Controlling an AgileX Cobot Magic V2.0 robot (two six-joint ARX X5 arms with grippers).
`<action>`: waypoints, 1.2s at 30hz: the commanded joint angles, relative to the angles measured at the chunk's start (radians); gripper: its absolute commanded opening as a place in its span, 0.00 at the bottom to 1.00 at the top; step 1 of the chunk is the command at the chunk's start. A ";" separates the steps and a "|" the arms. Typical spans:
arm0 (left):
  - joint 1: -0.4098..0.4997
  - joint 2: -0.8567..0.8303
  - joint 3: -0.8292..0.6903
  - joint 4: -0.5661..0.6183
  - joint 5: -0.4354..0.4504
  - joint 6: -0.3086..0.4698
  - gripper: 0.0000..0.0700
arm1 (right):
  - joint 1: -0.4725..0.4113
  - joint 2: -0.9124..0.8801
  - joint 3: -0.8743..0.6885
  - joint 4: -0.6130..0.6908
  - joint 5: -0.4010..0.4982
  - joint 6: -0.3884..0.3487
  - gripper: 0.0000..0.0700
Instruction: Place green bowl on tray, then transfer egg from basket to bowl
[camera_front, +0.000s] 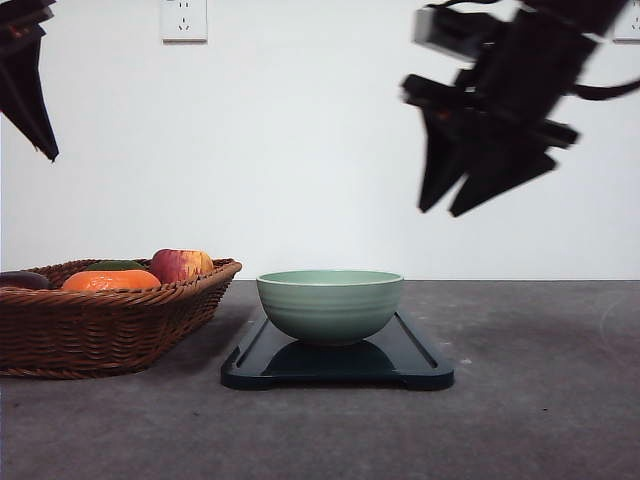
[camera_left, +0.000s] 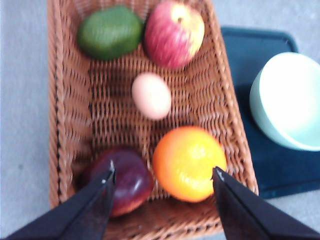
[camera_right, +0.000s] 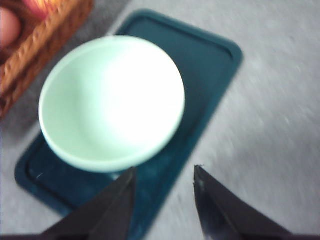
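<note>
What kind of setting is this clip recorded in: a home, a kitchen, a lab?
Probably a lab or test bench, not a kitchen: a bare white wall with a power socket, a plain grey tabletop, and staged props, a fruit basket and a tray.

Low front view; wrists overhead

1. Back wall (camera_front: 300, 150): plain white, matte, evenly lit, no strong shadows.
2. White power outlet (camera_front: 184, 19) on the wall, upper left; edge of a second outlet (camera_front: 628, 22) at the upper right corner.
3. Tabletop (camera_front: 540, 400): dark grey, mottled surface, meets the wall in a straight horizontal line.
</note>
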 joint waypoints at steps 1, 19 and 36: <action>-0.002 0.005 0.021 0.001 0.003 0.000 0.55 | -0.002 -0.048 -0.046 0.025 0.003 -0.003 0.32; -0.021 0.056 0.109 -0.021 0.047 -0.022 0.55 | -0.049 -0.380 -0.310 0.040 0.017 -0.069 0.32; -0.102 0.591 0.505 -0.177 -0.129 -0.063 0.55 | -0.049 -0.379 -0.310 0.042 0.032 -0.080 0.32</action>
